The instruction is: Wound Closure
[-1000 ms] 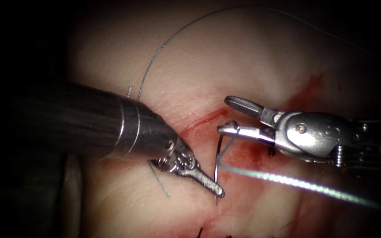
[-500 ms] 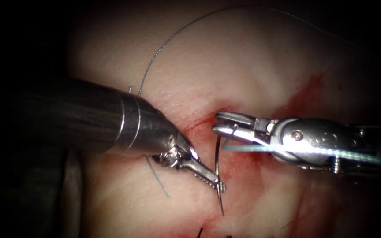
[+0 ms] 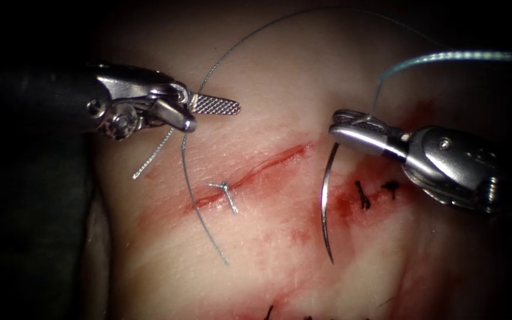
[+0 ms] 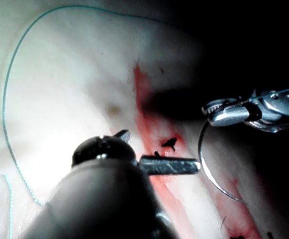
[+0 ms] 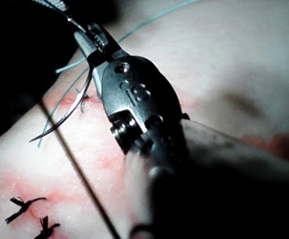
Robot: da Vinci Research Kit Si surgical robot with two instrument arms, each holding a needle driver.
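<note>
My right tool (image 3: 342,130) has its jaws shut on the rear end of the curved needle (image 3: 323,201). The needle hangs free above the tissue (image 3: 280,77), right of the cut (image 3: 256,172), point down. Blue thread (image 3: 445,56) rises from the needle's end and runs off to the upper right. The right wrist view gives the same grip (image 5: 87,40) and needle (image 5: 67,117). My left tool (image 3: 214,116) is up on the left of the cut, jaws wide open and holding nothing. In the left wrist view its jaws (image 4: 161,149) stand apart, with the needle (image 4: 206,167) beyond.
A pale stitch (image 3: 226,192) crosses the cut near its middle. A thin thread (image 3: 186,172) arcs over the tissue left of the cut. A short cut thread end (image 3: 149,160) lies below the left tool. Black stitches (image 3: 362,197) and red fluid (image 3: 345,207) mark the right side.
The left tool let go of the needle near its point, opened and drew back to the upper left. The right tool shut on the needle's rear end and carried it to the right.
</note>
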